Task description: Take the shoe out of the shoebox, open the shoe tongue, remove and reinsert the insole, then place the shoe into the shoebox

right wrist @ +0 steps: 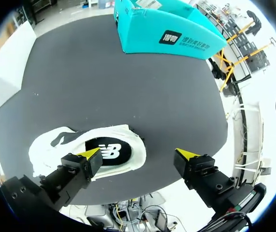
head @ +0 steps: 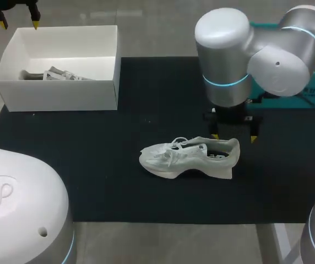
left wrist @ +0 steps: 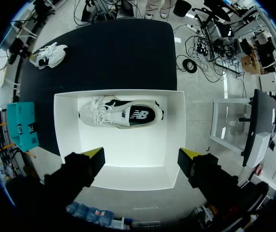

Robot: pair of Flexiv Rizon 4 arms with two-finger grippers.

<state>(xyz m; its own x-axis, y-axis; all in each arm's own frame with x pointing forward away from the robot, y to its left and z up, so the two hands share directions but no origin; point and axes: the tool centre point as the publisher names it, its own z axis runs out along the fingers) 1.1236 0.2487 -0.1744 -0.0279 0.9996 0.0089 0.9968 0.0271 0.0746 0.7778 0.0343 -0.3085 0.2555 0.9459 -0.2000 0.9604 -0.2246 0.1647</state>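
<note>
The shoe [head: 188, 158] looks light and soft-sided, stiffest at its heel; the right gripper [head: 234, 137] hangs spread near it; the left gripper [head: 19, 23] gapes empty.

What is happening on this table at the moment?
Two robot arms are working with a pair of white shoes. One shoe stands on the black mat, and the right claw hangs open just above its heel without gripping it. The left claw is open over the white shoebox, where a second shoe lies. Neither claw holds anything.
</note>
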